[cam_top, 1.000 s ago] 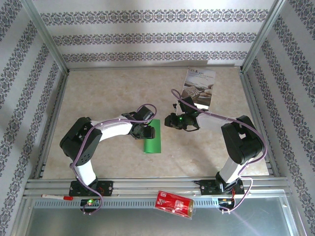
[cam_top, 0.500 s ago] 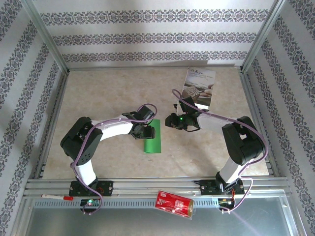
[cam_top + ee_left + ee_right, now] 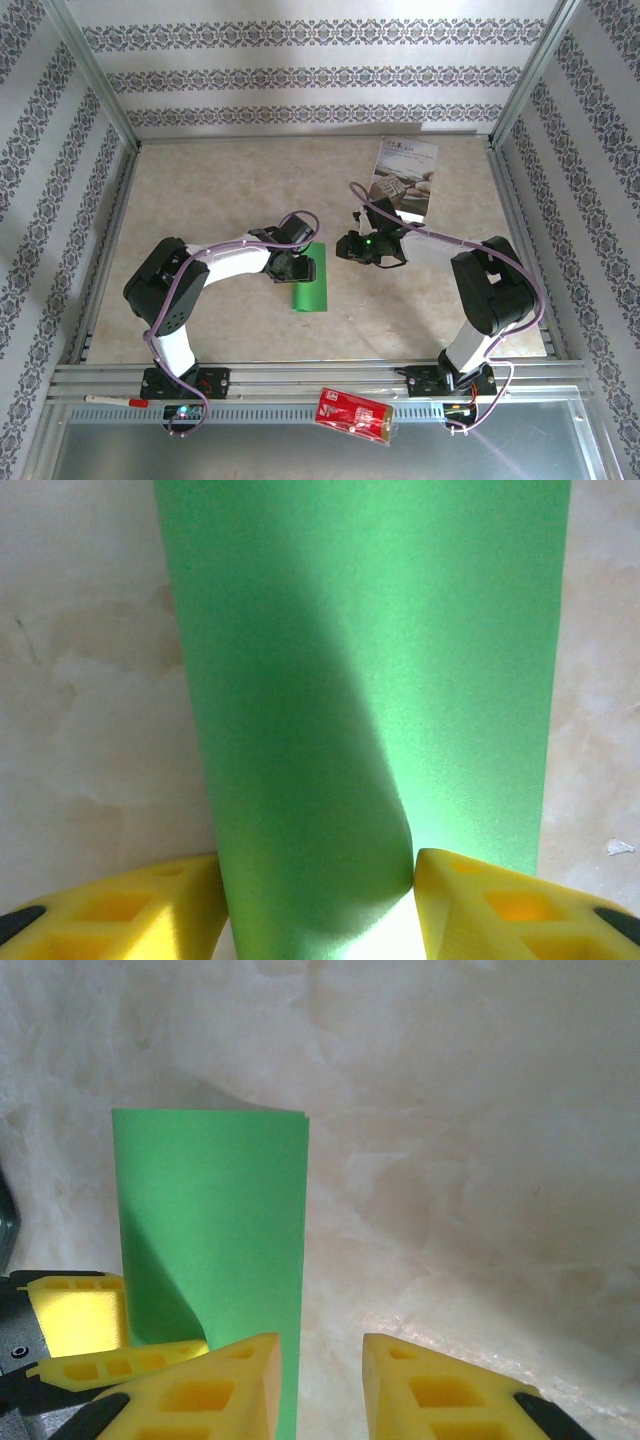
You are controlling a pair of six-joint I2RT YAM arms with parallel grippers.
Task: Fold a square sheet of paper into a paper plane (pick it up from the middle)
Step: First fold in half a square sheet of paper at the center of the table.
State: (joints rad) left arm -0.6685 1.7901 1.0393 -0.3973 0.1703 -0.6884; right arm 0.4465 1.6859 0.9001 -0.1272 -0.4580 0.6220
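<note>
One sheet (image 3: 312, 285) is all I have to work with. It lies near the middle of the tabletop (image 3: 200, 190), between the two arms, already doubled into a narrow green strip running near to far. The booklet (image 3: 405, 180) sits well apart at the far right.

The left fingers (image 3: 298, 268) stand about half open at the strip's far-left part. In the left wrist view the paper passes between them, touching both. It bows up a little there, so I read that as a light hold across its width.

The right fingers (image 3: 345, 247) hover just right of the sheet, pointing at it. They are a little apart with nothing clamped. In the right wrist view the strip's right edge runs just beside the gap between them.

I judge the paper to be very light, thin and limp, and slick against the smooth stone-look top. It should slide rather than lift if I push at it, and any hard squeeze would likely leave a stray crease. An edge flat on the top gives the fingers little to catch. I would take hold where it bows up, near the middle of its length, and pinch gently through both layers so the fold stays aligned.
</note>
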